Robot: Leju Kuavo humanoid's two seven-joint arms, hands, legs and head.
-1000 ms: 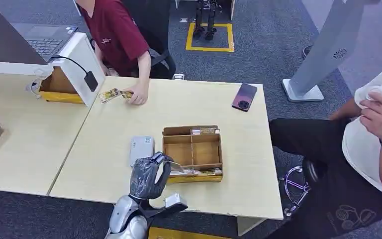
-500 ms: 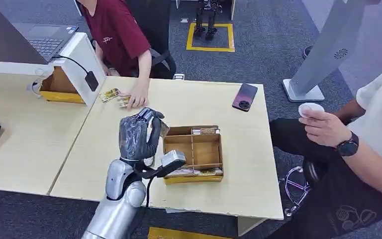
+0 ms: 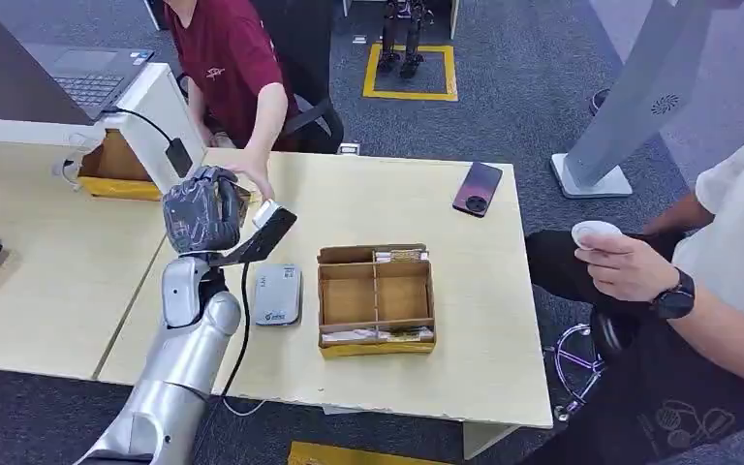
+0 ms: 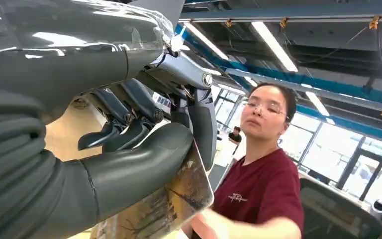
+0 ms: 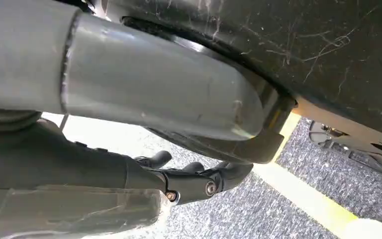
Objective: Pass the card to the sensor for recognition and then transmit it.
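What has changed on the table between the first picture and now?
The left robot hand, pinching a card, rose from the cardboard box and swung toward the person's hand, uncovering the sensor. Box, sensor and phone stayed put.

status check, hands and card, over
Left hand raised, holds card by thumb. Right hand hangs over the floor, holding nothing visible. Person's hand reaches at the left hand. Sensor on table, uncovered.
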